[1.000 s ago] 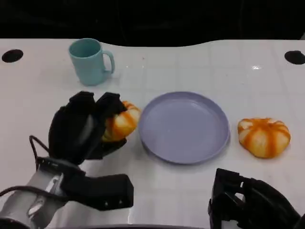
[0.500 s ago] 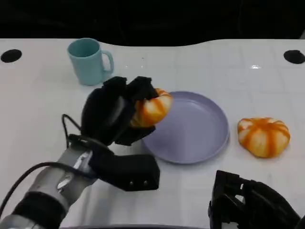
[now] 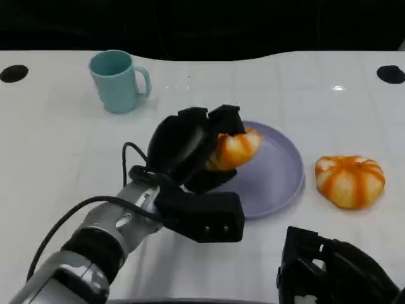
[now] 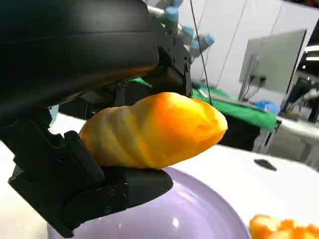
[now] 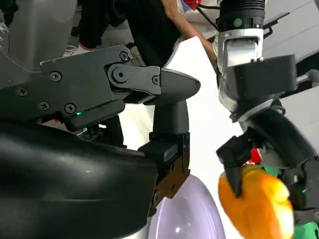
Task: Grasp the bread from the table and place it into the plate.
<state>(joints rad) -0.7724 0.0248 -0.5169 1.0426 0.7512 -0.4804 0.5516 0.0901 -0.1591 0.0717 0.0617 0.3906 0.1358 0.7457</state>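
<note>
The left robot hand (image 3: pixel 190 149) has its black fingers closed around the bread (image 3: pixel 233 149) and holds it in the air above the left part of the plate (image 3: pixel 281 174). The bread is an oval bun, orange with pale stripes, and its skin looks smooth and a little shiny. In the head view its long axis goes across the picture, with the free end pointing to the right and slightly away from the robot. The left wrist view shows the bread (image 4: pixel 154 130) from very near: it lies between the fingers above and a flat black finger (image 4: pixel 99 191) below, clear of the plate (image 4: pixel 199 214) under it. The plate is round, lilac, shallow, with a low raised rim and a glossy surface. A second bun (image 3: pixel 350 181) of the same colours lies on the white worktop (image 3: pixel 57 139) to the right of the plate, near it but apart from it. A teal mug (image 3: pixel 118 80) stands upright behind and to the left, with its handle to the right. The right robot hand (image 3: pixel 332 269) is low at the near edge, holding nothing; I cannot tell how far it is open. The right wrist view shows the bread (image 5: pixel 254 204) from the other side and a person (image 5: pixel 149 25) in dark clothes beside the worktop.
</note>
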